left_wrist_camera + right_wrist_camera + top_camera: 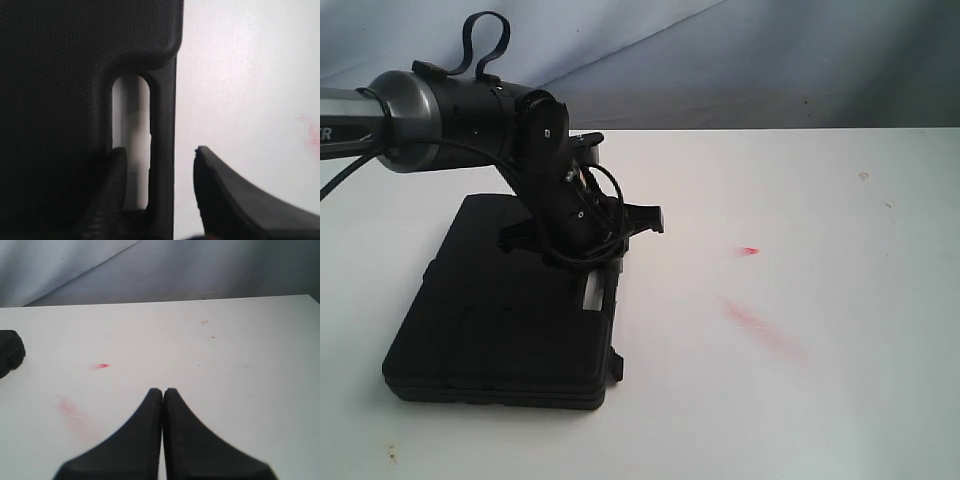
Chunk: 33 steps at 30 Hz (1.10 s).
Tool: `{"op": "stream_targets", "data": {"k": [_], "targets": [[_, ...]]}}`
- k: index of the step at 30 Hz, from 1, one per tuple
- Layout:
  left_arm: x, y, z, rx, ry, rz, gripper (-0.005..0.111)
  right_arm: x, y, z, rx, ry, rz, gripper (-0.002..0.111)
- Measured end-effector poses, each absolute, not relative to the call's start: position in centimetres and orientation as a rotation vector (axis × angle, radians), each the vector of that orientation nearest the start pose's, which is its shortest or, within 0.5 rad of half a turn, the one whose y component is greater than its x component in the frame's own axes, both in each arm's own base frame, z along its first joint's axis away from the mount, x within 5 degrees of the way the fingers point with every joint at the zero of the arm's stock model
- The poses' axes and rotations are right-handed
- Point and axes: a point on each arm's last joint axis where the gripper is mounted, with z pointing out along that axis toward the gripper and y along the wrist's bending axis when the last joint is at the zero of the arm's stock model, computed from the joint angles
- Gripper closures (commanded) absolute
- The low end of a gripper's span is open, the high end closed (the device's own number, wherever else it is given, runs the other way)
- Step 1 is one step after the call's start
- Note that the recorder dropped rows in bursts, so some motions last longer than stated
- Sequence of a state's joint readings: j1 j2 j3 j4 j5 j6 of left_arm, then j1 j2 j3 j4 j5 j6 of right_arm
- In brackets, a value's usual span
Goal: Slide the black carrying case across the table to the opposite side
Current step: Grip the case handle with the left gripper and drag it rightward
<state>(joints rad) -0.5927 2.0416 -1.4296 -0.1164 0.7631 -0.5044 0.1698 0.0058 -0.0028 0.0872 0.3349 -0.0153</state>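
Lying flat on the desk [820, 400], the case [490, 320] is straddled at its handle bar by the left gripper [159, 155], which is held open, one finger at the slot, one outside the case's edge. The right gripper [163, 395] is pressed closed, empty, away from the case.

exterior looks across the table [840, 400]; left wrist close above case [55, 75].

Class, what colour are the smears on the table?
The smears are red, clearest in the exterior view.
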Motion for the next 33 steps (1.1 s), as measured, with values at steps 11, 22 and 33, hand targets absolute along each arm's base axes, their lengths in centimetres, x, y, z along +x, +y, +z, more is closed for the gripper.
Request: {"op": "stream_targets", "data": {"k": [11,22,33], "targets": [[33.8,-24.8,15.7,0.039,2.929,-0.341,0.065,5.3,1.2,18.4,-0.114,1.821,0.193,0.108],[33.9,-24.9,13.1,0.008,2.984,-0.302,0.065,5.3,1.2,18.4,-0.114,1.821,0.193,0.108],[34.1,-25.0,12.5,-0.023,2.978,-0.307,0.095,5.3,1.2,18.4,-0.114,1.821,0.193,0.108]]}}
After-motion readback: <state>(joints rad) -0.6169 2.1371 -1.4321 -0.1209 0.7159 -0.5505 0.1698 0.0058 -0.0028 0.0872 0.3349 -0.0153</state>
